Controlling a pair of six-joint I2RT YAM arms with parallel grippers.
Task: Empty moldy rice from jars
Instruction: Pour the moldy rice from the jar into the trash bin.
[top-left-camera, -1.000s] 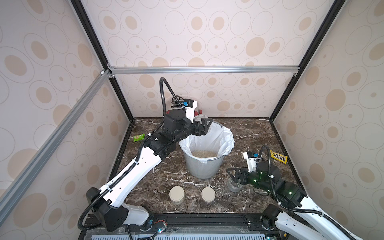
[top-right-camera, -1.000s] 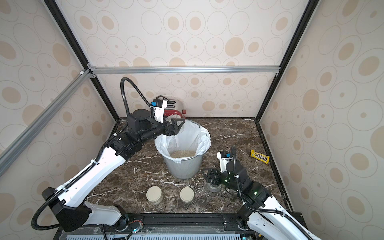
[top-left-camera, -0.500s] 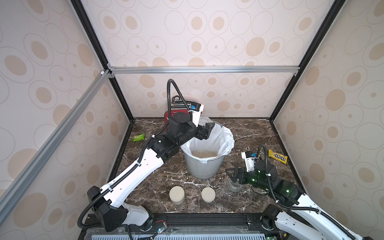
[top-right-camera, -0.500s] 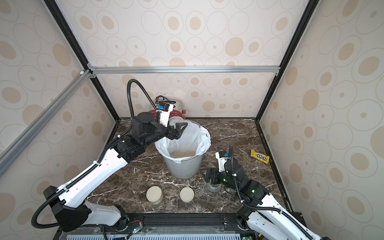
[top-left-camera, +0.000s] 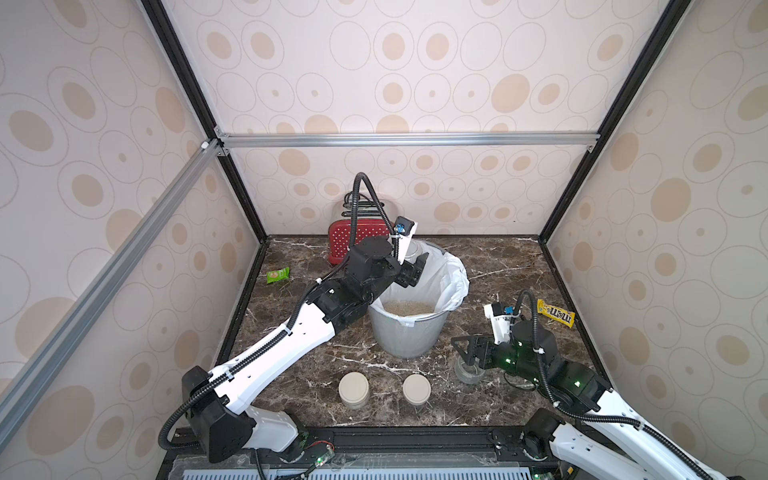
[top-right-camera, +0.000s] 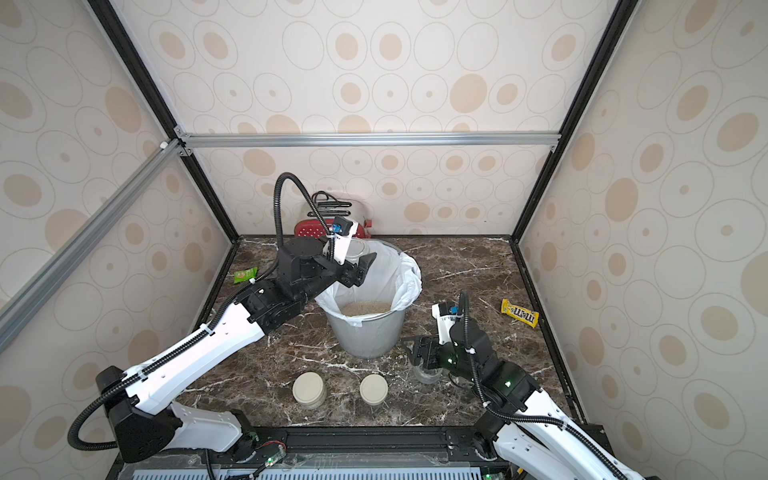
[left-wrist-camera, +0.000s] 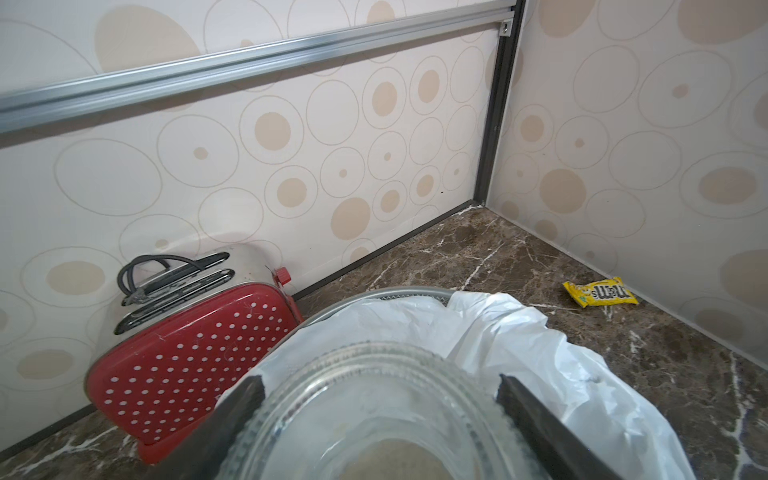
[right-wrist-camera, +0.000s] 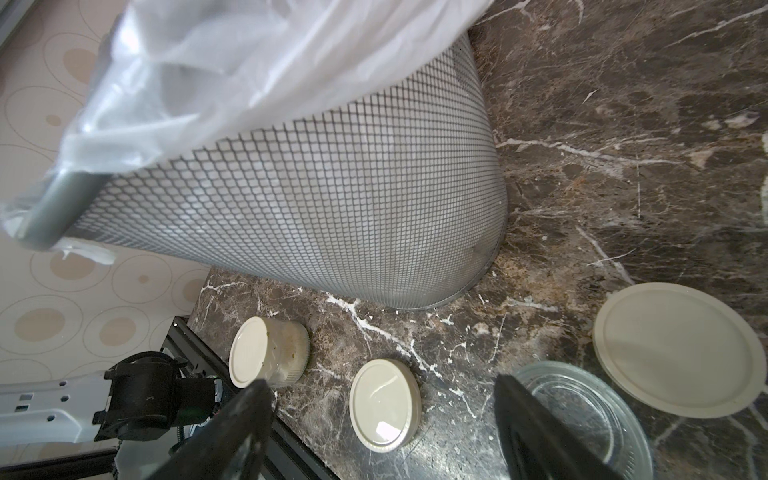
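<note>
Red white-dotted toaster (left-wrist-camera: 187, 361), beige rice (top-left-camera: 409, 308)

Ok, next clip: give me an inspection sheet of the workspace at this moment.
Surface: dark marble tabletop, pale veins.
Job's things: open jar held above lined bin; rice inside bin; lidded jar; loose lid; empty jar, second lid beside it.
Clutter: red toaster, green packet, yellow candy packet.
Grippers: left gripper shut on open jar; right gripper open beside empty jar.
Cables: black conduits loop off both arms; toaster cord coiled on top.
Surroundings: spotted walls, aluminium rails.
</note>
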